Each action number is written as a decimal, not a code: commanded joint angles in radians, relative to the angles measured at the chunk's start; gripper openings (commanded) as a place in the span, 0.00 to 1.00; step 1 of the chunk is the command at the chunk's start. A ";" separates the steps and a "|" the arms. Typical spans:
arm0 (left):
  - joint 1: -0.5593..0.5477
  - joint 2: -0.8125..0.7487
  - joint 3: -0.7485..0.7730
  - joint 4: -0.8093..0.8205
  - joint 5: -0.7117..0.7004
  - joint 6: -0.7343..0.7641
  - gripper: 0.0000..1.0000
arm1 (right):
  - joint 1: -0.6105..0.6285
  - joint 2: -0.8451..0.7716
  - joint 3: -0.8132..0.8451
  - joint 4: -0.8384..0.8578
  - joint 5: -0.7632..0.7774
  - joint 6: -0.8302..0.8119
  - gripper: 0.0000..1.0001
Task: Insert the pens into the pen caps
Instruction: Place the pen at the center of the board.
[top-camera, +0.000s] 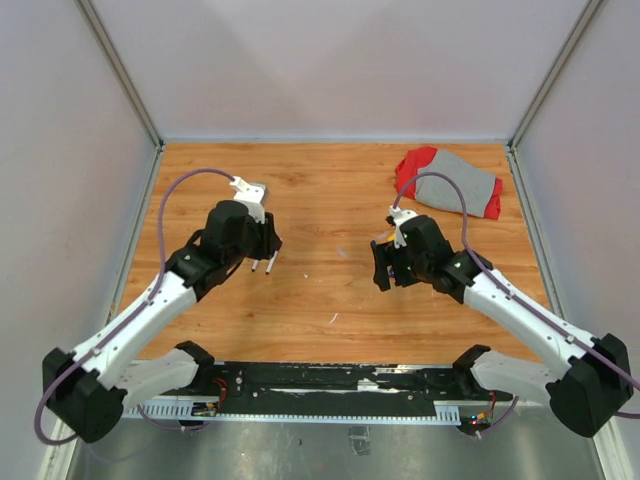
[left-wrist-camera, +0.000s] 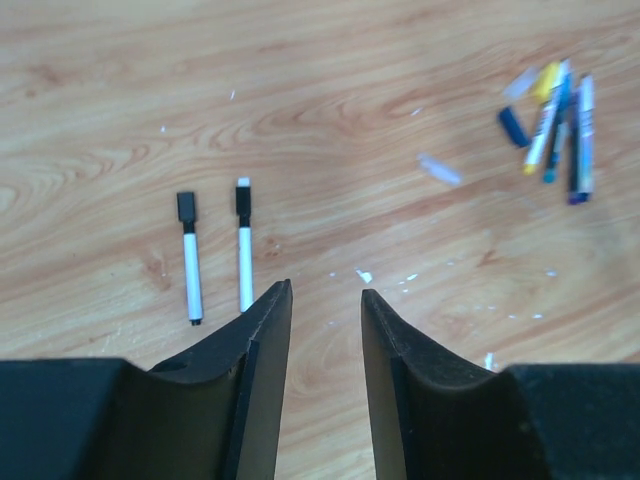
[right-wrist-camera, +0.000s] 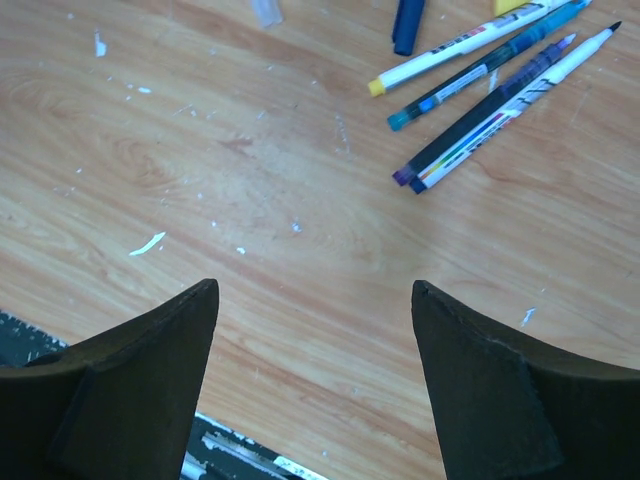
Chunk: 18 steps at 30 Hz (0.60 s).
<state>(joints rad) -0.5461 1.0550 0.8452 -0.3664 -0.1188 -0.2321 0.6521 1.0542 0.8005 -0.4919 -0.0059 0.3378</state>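
Pens (left-wrist-camera: 560, 130) blurred in left wrist cam; blue cap (right-wrist-camera: 407, 25) cut off at top in right wrist cam

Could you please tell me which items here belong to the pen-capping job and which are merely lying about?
Job: two white pens lying side by side; pile of loose pens; dark blue cap.
Lying about: red and grey cloth; small white scrap.

No text is legible; small print on the pens (right-wrist-camera: 468, 46) is too blurred to read.
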 joint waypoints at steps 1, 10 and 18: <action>0.005 -0.147 -0.010 -0.049 0.079 0.041 0.39 | -0.074 0.082 0.059 0.011 -0.017 -0.050 0.77; 0.005 -0.286 -0.097 -0.074 0.079 0.107 0.41 | -0.158 0.236 0.119 0.072 0.046 0.043 0.68; 0.004 -0.235 -0.103 -0.056 0.106 0.111 0.40 | -0.170 0.289 0.143 0.096 0.193 0.141 0.64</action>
<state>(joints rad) -0.5461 0.8040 0.7471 -0.4294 -0.0463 -0.1436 0.5083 1.3361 0.9112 -0.4160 0.0666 0.4030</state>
